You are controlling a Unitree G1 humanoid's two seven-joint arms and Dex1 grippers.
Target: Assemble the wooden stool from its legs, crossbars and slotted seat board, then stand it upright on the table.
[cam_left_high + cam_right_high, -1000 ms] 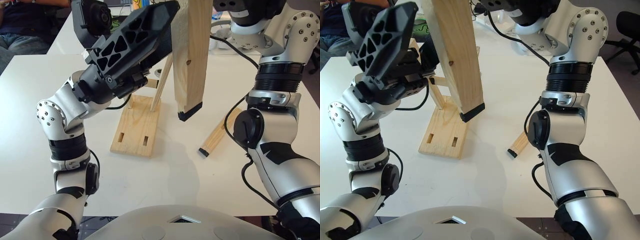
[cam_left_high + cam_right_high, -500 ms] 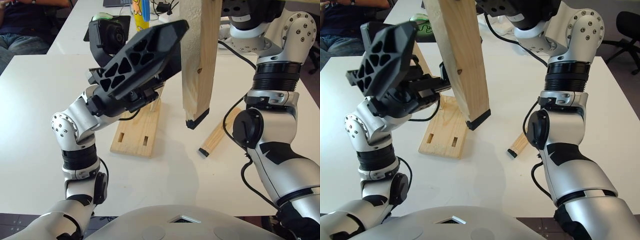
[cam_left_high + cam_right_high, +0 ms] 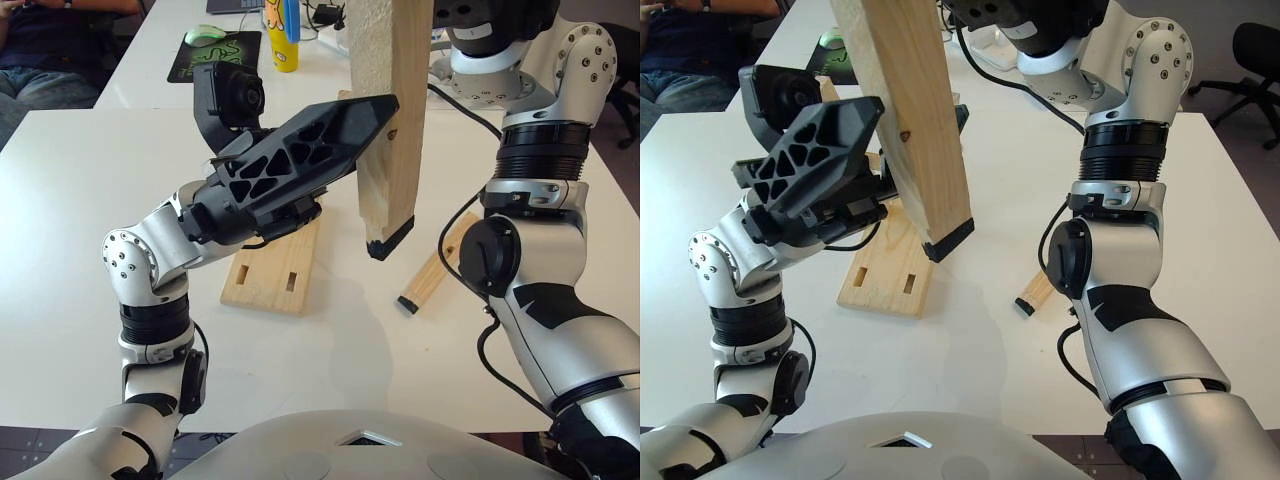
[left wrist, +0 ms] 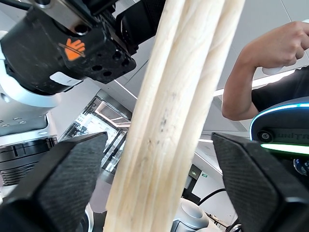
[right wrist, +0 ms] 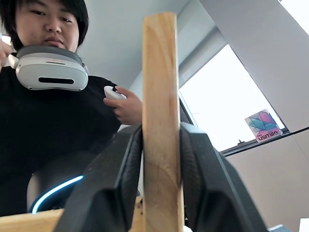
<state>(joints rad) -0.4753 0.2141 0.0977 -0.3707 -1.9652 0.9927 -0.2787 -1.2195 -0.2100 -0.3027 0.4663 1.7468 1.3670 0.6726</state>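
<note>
My right gripper (image 5: 161, 159) is shut on a thick wooden leg (image 3: 390, 130) and holds it high over the table, its black-capped foot hanging down. My left gripper (image 4: 159, 150) is open, with one black finger (image 4: 58, 183) on each side of that leg and a gap on both sides. The slotted seat board (image 3: 270, 270) lies flat on the table under my left gripper. A second leg (image 3: 435, 270) lies on the table to the right of the board, near my right arm.
The white table (image 3: 60, 200) has free room at the left and in front of the board. On a farther desk sit a yellow bottle (image 3: 283, 30) and a dark mouse pad (image 3: 212, 50) with a green mouse.
My left gripper has swung right and now straddles the hanging leg, which it stood beside before. The leg in the right gripper has shifted only slightly.
</note>
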